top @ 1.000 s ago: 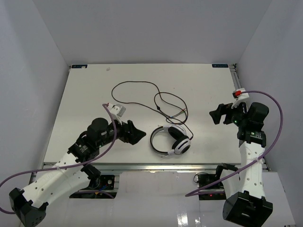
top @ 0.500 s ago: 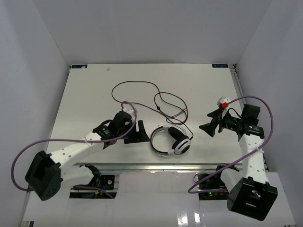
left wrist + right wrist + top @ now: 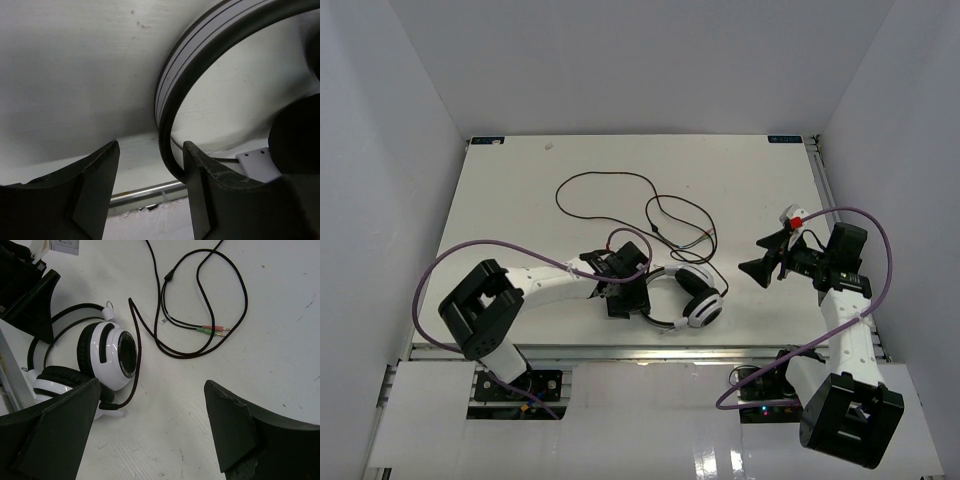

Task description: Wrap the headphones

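Observation:
The headphones [image 3: 688, 296] lie on the white table near its front edge, white cups with black pads and a thin headband [image 3: 167, 95]. Their dark cord [image 3: 620, 196] runs in loose loops toward the back, ending in pink and green plugs [image 3: 212, 329]. My left gripper [image 3: 625, 292] lies low at the headband's left side. In the left wrist view the band passes between the left gripper's [image 3: 151, 152] fingers, against the right finger [image 3: 210, 185], with a gap to the other. My right gripper [image 3: 766, 260] hovers open to the right of the headphones [image 3: 106, 356], which lie beyond the right gripper's [image 3: 152, 390] left finger.
A metal rail [image 3: 150, 192] runs along the table's near edge close to the left fingers. The left arm's purple cable [image 3: 448, 268] arcs over the table's left side. White walls close the table in at left, back and right.
The left arm came down to the headband, and its jaws narrowed around it. The right gripper dropped and turned toward the headphones, then stayed still.

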{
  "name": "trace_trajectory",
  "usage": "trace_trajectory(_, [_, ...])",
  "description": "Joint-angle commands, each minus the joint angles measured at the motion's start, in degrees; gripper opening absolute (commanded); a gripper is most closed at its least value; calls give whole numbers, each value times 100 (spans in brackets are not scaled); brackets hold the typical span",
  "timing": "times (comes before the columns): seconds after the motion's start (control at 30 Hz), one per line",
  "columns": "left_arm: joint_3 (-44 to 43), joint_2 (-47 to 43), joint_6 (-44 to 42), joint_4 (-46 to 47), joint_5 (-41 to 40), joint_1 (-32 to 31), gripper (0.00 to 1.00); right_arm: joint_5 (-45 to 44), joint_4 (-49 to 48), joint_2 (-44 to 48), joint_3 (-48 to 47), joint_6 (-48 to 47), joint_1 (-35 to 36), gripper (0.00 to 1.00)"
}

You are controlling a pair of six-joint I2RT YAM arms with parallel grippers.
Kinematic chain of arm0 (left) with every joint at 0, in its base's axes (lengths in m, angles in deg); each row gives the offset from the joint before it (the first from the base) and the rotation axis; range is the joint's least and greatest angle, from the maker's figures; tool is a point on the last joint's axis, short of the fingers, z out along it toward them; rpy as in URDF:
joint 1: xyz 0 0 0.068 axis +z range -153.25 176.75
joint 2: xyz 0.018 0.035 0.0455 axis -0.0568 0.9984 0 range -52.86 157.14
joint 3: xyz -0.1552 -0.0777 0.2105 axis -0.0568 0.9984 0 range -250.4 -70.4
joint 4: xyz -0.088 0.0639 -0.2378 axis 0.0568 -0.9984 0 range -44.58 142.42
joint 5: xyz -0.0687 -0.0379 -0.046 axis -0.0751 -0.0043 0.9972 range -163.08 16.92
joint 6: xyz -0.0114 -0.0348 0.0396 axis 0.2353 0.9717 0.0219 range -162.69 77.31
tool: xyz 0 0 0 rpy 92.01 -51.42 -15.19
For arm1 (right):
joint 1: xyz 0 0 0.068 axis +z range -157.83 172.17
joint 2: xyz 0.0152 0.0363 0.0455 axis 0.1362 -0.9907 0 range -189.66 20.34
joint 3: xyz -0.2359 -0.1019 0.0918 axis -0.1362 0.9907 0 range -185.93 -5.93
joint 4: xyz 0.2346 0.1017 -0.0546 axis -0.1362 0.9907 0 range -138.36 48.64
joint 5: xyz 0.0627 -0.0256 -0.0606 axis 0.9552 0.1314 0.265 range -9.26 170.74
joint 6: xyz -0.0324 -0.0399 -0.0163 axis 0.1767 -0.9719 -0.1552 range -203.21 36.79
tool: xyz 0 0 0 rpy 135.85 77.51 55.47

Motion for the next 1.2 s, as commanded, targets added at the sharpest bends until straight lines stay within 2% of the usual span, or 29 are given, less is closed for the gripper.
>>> trace_trajectory(0.0, [-293,373,691,-125,-639,-44,62,253,-190,124,42,58,22,90])
trace_trajectory(0.1, [-589,750,739,-86,-805,-44,51,278,-168,156,41,49,22,90])
trace_trajectory(0.2, [-793,1048,728,-75,-851,-44,45,323,-131,165,30,38,22,90])
trace_trajectory(0.23, [-844,1156,718,-70,-878,-44,40,331,-124,165,24,31,22,90])
trace_trajectory(0.27, [-864,1195,686,-76,-898,-44,29,344,-111,165,24,25,22,90])
trace_trajectory(0.4, [-731,1206,536,-105,-915,-44,0,348,-90,174,16,14,22,90])
trace_trajectory(0.53, [-583,711,62,-373,-1319,-44,0,473,22,191,15,-90,22,90])
trace_trajectory(0.6, [-789,363,-273,-814,-1927,-44,0,725,360,175,-42,-446,30,90])
trace_trajectory(0.73, [-1846,-114,-1571,-1973,-3474,173,0,1073,1285,-98,-365,-1880,195,90])
trace_trajectory(0.83, [-2560,-372,-2790,-2353,-3783,462,0,1108,2413,-452,-771,-3283,480,90])
trace_trajectory(0.87, [-2685,-449,-3365,-2354,-3761,571,0,1192,2616,-643,-872,-4087,527,90])
trace_trajectory(0.9, [-2807,-543,-3684,-2331,-3680,635,0,1239,2878,-763,-983,-4160,586,90])
trace_trajectory(1.0, [-3335,-912,-4162,-2431,-3403,886,0,1417,4212,-1226,-1491,-7297,928,90])
trace_trajectory(1.03, [-3496,-974,-4240,-2489,-3267,985,0,1455,4517,-1419,-1669,-7862,1076,90])
trace_trajectory(1.1, [-3700,-1158,-4329,-2571,-3072,1129,0,1489,4923,-1794,-1917,-8485,1288,90])
trace_trajectory(1.17, [-4008,-1296,-4340,-2635,-2701,1198,0,1540,4923,-2054,-2212,-8883,1528,90])
